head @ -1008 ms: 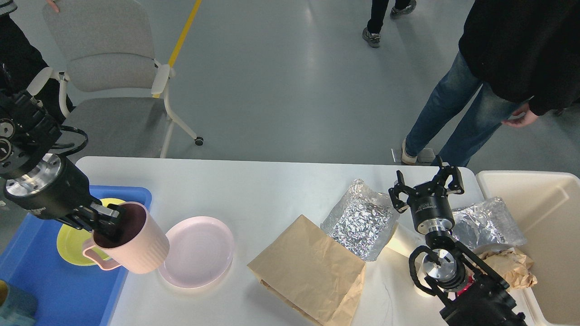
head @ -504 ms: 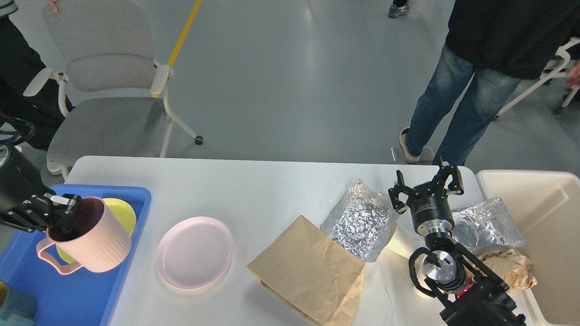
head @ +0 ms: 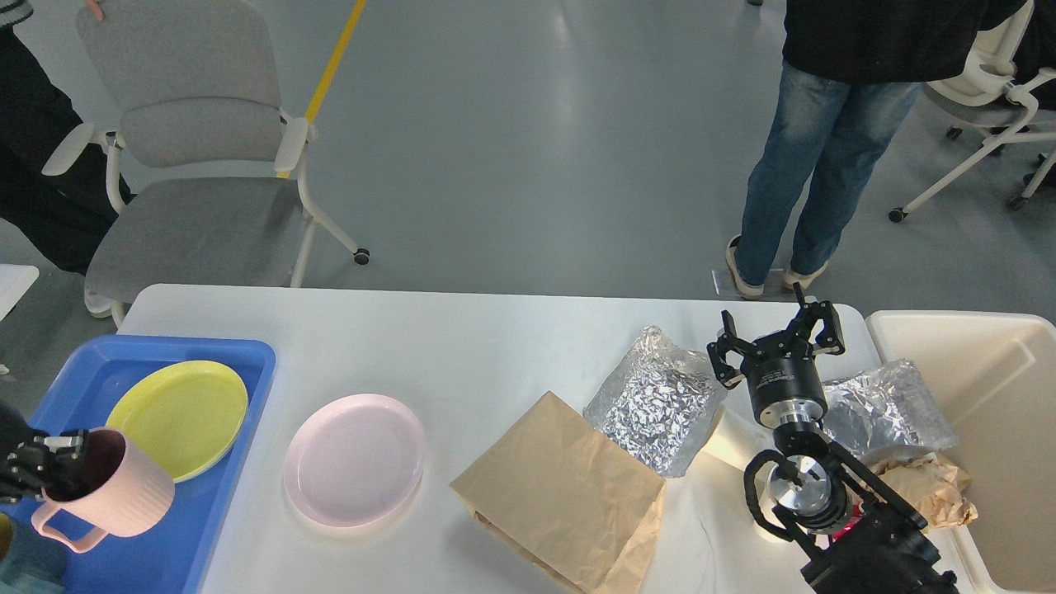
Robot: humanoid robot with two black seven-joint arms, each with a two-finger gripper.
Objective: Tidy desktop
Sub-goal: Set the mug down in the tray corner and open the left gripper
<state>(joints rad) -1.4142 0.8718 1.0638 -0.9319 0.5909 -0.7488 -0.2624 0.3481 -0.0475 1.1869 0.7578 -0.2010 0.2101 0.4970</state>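
Observation:
The white desktop (head: 462, 338) spans the view. My left gripper (head: 51, 470) at the far left edge is shut on the rim of a pink ribbed mug (head: 111, 499), holding it over the blue tray (head: 206, 351). A yellow plate (head: 177, 417) lies in the tray. A pink plate (head: 355, 458) lies on the desktop right of the tray. My right gripper (head: 775, 338) is open and empty, pointing away over the far right of the desktop, between two foil bags (head: 656, 400) (head: 887, 404). A brown paper bag (head: 565, 487) lies in the middle front.
A cream bin (head: 990, 355) stands at the right end. Crumpled brown paper (head: 932, 487) lies by its rim. A teal cup (head: 25, 561) sits in the tray's front corner. A grey chair (head: 198, 165) and a standing person (head: 825, 140) are behind the table.
My left gripper has carried the pink mug left and toward me, from beside the pink plate to over the blue tray. The right arm has not moved. The person has straightened up.

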